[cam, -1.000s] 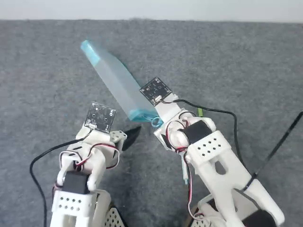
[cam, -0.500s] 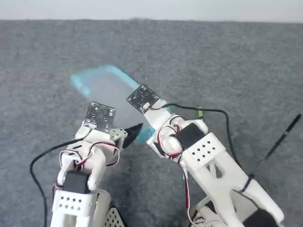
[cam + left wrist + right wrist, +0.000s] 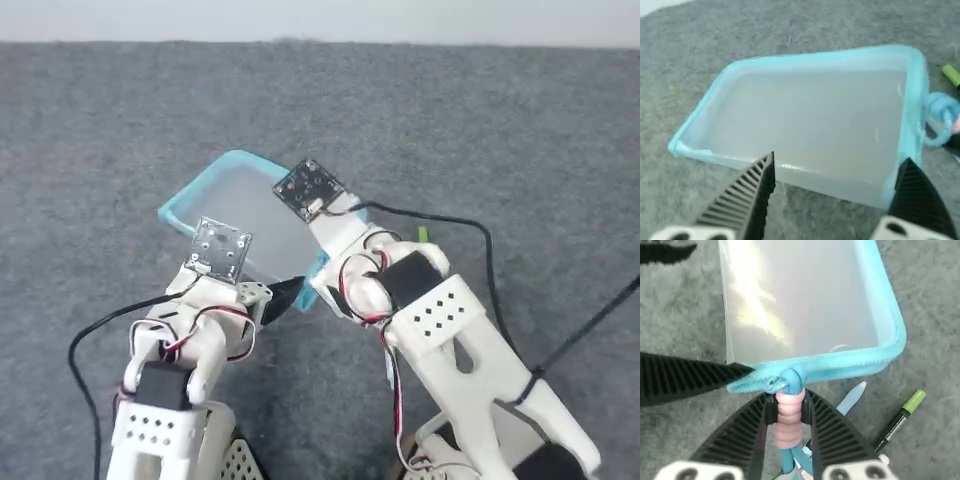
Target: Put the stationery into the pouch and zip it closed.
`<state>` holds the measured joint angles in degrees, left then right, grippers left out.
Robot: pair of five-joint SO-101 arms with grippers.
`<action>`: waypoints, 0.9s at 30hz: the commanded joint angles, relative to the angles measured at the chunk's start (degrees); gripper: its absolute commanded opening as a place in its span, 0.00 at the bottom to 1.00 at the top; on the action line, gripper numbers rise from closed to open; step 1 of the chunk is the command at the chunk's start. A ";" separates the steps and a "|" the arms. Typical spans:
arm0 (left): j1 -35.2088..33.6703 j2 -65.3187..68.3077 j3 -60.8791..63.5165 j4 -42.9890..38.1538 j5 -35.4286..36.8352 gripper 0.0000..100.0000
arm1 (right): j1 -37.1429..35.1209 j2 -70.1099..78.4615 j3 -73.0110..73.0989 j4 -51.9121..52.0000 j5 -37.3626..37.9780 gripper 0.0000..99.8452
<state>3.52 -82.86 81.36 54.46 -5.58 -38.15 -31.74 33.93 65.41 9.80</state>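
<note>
A fuzzy gray mat (image 3: 520, 130) lies flat all around. At 12 o'clock, past its far edge, is a pale white strip (image 3: 320, 18).

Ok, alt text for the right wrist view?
The right gripper is shut on the pink zipper pull at a corner of the translucent pouch over grey carpet. A green-capped marker and a pale blue pen lie nearby.

A table (image 3: 540, 130) covered in rough, mottled grey fabric, like felt or short carpet, spreads across the high view. Along the 12 o'clock edge, a narrow, plain pale band (image 3: 320, 18) runs the full width beyond the table's far edge. Both wrist views show the same grey fabric as the ground.
</note>
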 commanded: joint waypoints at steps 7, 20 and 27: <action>1.58 0.70 -6.99 3.69 -0.79 0.36 | 0.57 -2.42 -7.12 2.33 -2.37 0.01; 1.76 0.62 -8.84 4.92 -0.62 0.37 | 0.75 -2.24 -5.89 0.22 -2.55 0.01; 1.76 0.70 -8.04 4.04 -2.73 0.37 | 0.84 -2.86 -5.01 -0.75 -4.48 0.01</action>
<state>4.92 -82.77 76.00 59.03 -6.55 -38.15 -31.65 31.03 66.20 6.46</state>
